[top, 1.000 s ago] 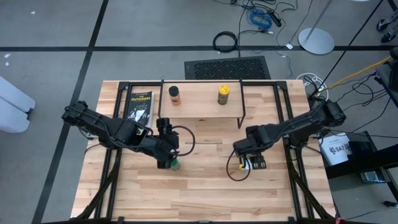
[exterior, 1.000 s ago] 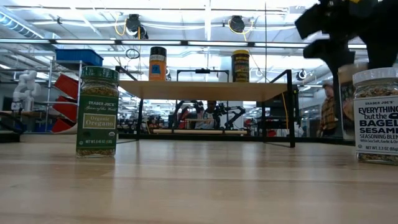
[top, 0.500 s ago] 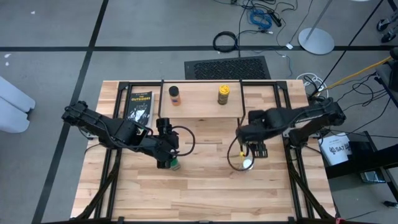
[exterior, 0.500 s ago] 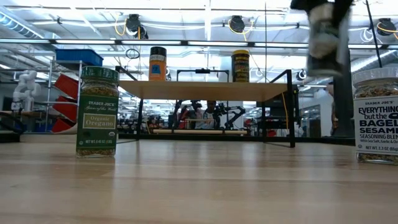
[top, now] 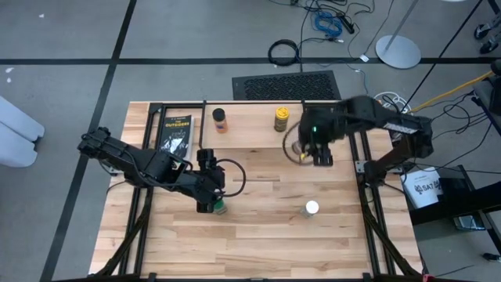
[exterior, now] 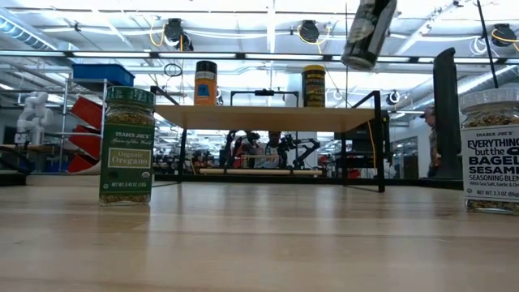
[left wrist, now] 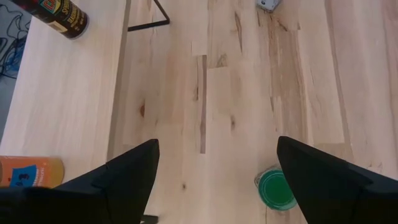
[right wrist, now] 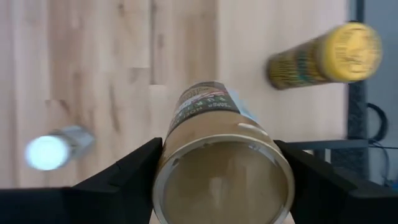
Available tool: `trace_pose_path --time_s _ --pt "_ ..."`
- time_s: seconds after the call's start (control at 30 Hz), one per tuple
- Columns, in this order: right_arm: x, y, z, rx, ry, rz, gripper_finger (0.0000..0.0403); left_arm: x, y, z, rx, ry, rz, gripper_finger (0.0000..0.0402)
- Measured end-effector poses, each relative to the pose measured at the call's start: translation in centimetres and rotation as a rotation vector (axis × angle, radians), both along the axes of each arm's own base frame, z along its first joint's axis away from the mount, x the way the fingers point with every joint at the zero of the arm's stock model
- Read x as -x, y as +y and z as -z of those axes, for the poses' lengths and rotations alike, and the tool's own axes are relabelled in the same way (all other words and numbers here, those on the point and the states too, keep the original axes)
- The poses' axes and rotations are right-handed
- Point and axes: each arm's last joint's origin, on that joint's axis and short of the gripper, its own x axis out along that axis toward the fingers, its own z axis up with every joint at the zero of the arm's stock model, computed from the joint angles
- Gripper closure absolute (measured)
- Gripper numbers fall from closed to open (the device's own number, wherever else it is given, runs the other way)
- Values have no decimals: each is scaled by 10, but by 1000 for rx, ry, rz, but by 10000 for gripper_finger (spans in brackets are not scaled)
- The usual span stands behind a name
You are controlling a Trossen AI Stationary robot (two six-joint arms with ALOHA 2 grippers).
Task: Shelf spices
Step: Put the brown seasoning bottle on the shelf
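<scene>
Above shelf (top: 258,129) end, right pincer (top: 315,147) grasping tan-lidded jar (right wrist: 222,162); left pincer (top: 210,202) released over green-lidded jar (left wrist: 277,188)

My table (top: 258,235) is light wood planks on a black metal frame, sitting on a grey floor (top: 63,31) crossed by dark tape lines. Behind the far edge there's a black ribbed mat (top: 286,84), a coil of black cable (top: 284,52), a blue cable bundle (top: 329,23) and a round grey stand base (top: 398,51). White box with lettering (top: 427,188) off my right side. Level view: big open room, ceiling strip lights (exterior: 268,16), blue bin (exterior: 101,75) on a shelf unit, red bins (exterior: 85,113) below it, a white robot figure (exterior: 32,113) far left, a person (exterior: 427,142) standing at right.
</scene>
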Motion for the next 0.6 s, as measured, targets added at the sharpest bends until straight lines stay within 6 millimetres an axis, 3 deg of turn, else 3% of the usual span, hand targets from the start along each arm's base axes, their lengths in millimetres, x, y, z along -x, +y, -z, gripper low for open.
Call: trace_pose_path --time_s 0.3,0.6 --pt "6 -43 -3 66 29 -10 132 1 0 1 -4 10 0 65" --pt "-6 -74 10 115 114 -82 131 1 0 0 -2 8 -3 65"
